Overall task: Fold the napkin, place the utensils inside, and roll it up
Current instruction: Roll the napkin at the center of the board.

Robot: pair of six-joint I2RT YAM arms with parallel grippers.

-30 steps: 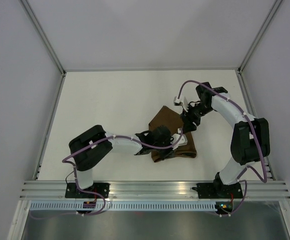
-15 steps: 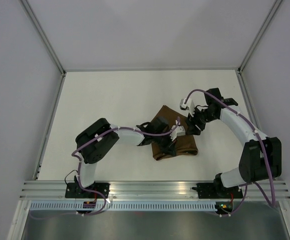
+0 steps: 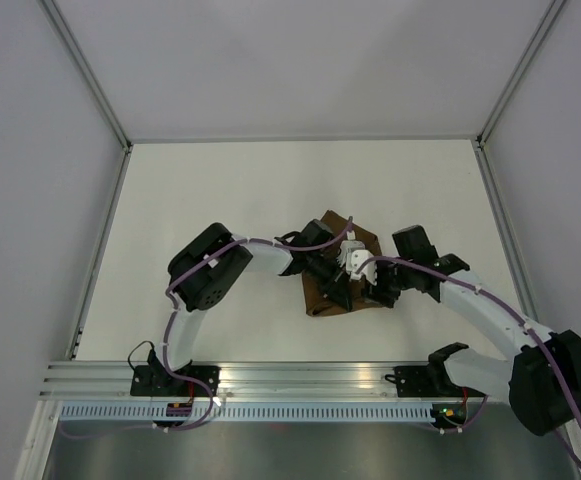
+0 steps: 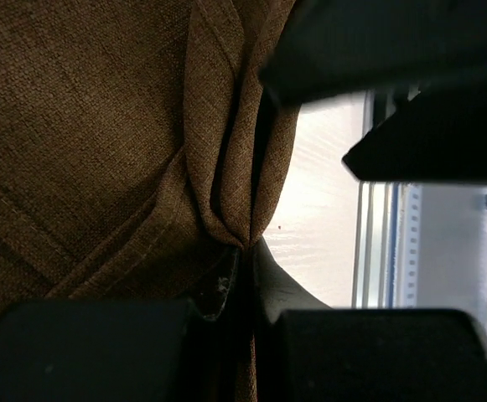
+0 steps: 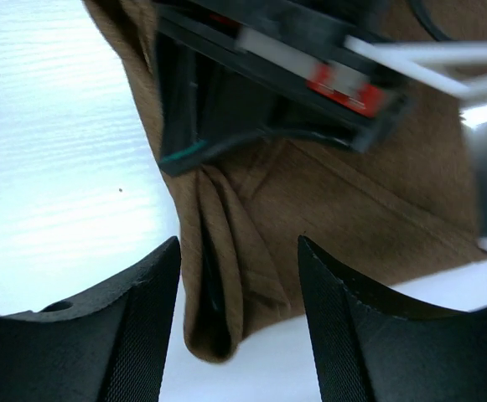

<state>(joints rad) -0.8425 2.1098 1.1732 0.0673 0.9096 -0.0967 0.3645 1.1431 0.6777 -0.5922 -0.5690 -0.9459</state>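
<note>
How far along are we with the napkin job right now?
Done: the dark-brown felt-like cloth napkin looks folded over itself. In hand: the left end effector is shut on a pinched fold near its edge; the right end effector hovers open above it. To do: a dark utensil shows tucked in the napkin's fold, so only rolling remains.

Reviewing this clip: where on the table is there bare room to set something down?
The far half of the table, between the back wall and the napkin, is bare; so is the left strip between the side rail and the left arm. Crowded: the napkin itself, where the left pincer, shut on a fold, meets the open right pincer.
</note>
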